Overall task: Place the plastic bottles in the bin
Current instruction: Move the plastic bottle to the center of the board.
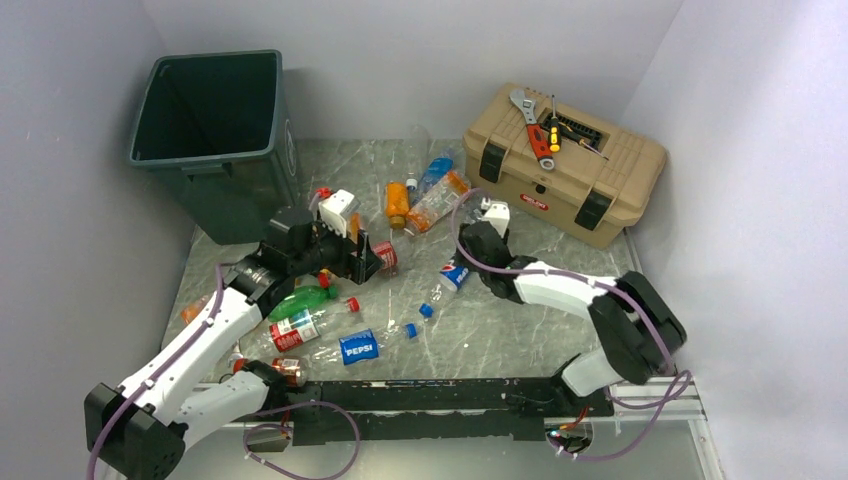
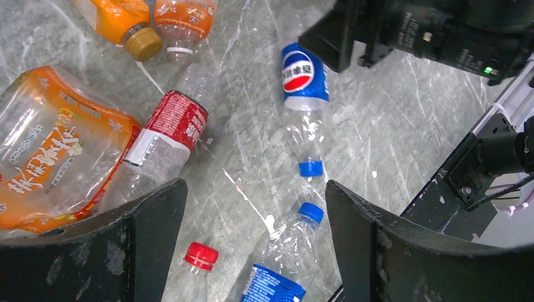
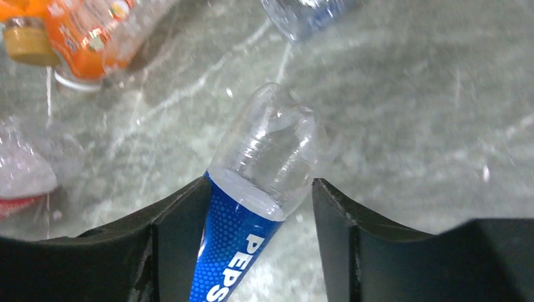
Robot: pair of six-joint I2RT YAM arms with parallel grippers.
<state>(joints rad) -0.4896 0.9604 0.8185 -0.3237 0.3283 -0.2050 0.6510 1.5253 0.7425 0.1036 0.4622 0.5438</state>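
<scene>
While the left gripper [image 1: 370, 258] hangs above the middle of the table [image 1: 500, 325], its fingers [image 2: 151, 217] are spread wide with nothing between them. Below it lie a red-labelled bottle [image 2: 170, 129] and a crumpled orange bottle [image 2: 56, 163], and a second Pepsi bottle [image 2: 280, 267] with a blue cap lies nearer the arms.

The right gripper [image 3: 259, 182] is down low over a clear Pepsi bottle [image 3: 264, 151] that lies on the table just right of centre. Its two fingers straddle the bottle. One is against the blue label and the other is just beside the clear body. I cannot tell from here whether they are truly pinching it.

More of the plastic bottles [image 1: 425, 195] are scattered around: orange ones in a cluster toward the back, and a green one [image 1: 300, 300] beside the left arm. The bin [image 1: 230, 190] stands upright in the far left corner, well apart from both grippers. A tan toolbox [image 1: 570, 175] sits at the far right with tools on its lid.
</scene>
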